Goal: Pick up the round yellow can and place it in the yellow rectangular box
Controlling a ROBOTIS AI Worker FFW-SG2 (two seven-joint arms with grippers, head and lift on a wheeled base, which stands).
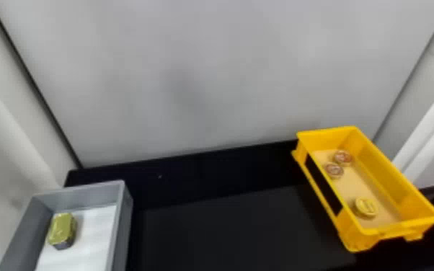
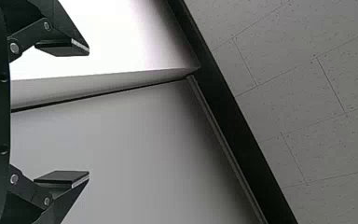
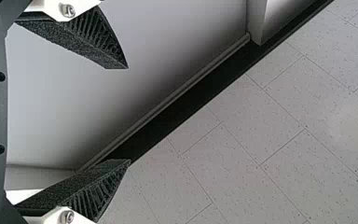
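Observation:
Inside the yellow rectangular box [image 1: 400, 176] at the right of the head view, a round yellow can [image 1: 366, 207] lies on the tan bottom near the front end. In the left wrist view my left gripper [image 2: 89, 113] is open, its two black fingers wide apart with nothing between them. My right gripper [image 3: 129, 115] stands open too in the right wrist view, its ribbed dark fingers apart and holding nothing. Behind the fingers in both wrist views are pale walls and ceiling tiles.
Two round reddish cans [image 1: 342, 157] lie towards the yellow box's far end. A grey box [image 1: 119, 230] at the lower left holds a rectangular gold-green can [image 1: 61, 230] on a white bottom. Both boxes stand on a black table [image 1: 227, 227] before a grey wall.

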